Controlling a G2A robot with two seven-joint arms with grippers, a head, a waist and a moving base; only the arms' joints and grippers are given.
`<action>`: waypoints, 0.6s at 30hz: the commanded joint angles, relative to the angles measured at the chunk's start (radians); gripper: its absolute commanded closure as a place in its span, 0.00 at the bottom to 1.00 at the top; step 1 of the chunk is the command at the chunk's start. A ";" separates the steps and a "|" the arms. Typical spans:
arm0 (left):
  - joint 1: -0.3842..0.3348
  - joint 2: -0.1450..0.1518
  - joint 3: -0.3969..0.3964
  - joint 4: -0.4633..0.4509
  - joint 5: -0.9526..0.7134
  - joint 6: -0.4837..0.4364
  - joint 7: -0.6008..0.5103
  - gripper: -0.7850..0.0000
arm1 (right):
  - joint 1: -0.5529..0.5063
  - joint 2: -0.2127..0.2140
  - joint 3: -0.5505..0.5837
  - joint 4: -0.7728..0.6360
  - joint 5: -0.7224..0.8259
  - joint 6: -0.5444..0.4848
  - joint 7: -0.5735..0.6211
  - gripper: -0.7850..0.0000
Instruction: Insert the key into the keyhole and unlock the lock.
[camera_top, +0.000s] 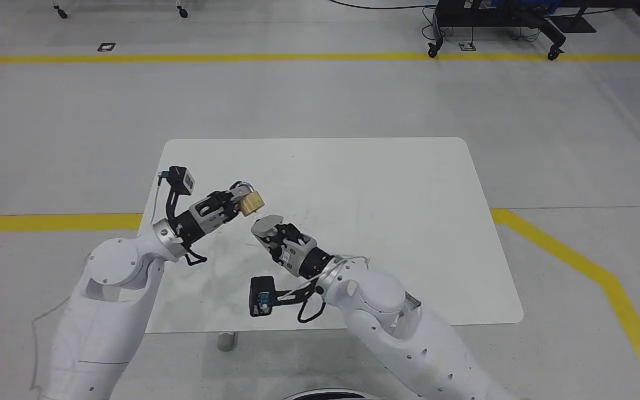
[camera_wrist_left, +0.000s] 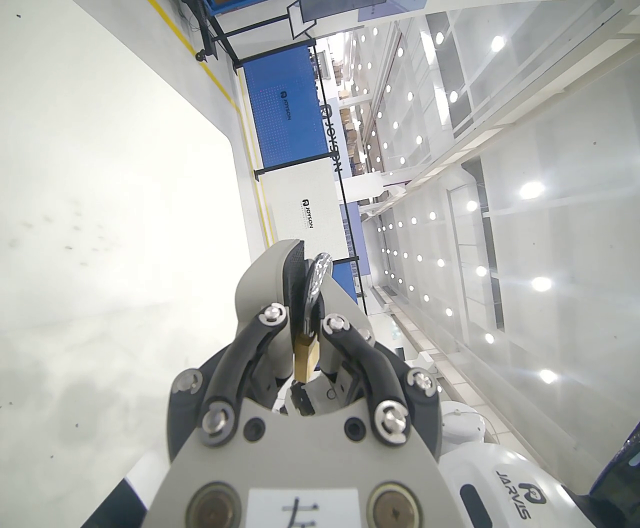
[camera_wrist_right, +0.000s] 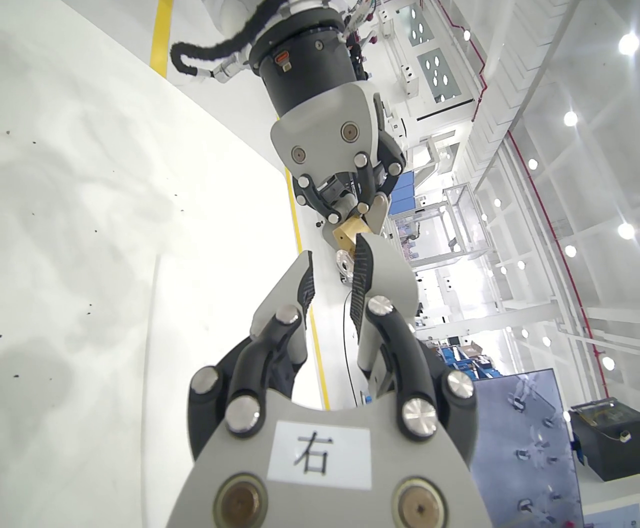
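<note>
Holding the one brass lock (camera_wrist_right: 350, 231) above the tabletop (camera_top: 400, 200), the left gripper (camera_wrist_left: 312, 272) is clamped on it. One silver key (camera_wrist_right: 344, 262) sits at the lock's end. The right gripper (camera_top: 266, 226), jaws moderately apart, grips nothing, one finger just beside the key.

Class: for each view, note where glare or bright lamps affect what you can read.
Top view: even light on the table, no glare. Left wrist view: table washes out white; ceiling lamps flare. Right wrist view: lock well lit; lamps flare overhead.
</note>
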 joint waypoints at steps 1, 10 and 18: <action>0.001 0.000 -0.001 -0.002 0.002 0.001 0.002 1.00 | 0.003 -0.002 -0.009 0.004 -0.020 0.009 0.027 0.76; 0.007 0.000 -0.003 -0.014 0.012 0.001 0.005 1.00 | 0.014 -0.016 -0.054 0.025 -0.083 0.063 0.103 0.82; 0.008 0.001 -0.003 -0.026 0.020 0.007 0.002 1.00 | 0.010 -0.021 -0.063 0.036 -0.103 0.098 0.120 0.94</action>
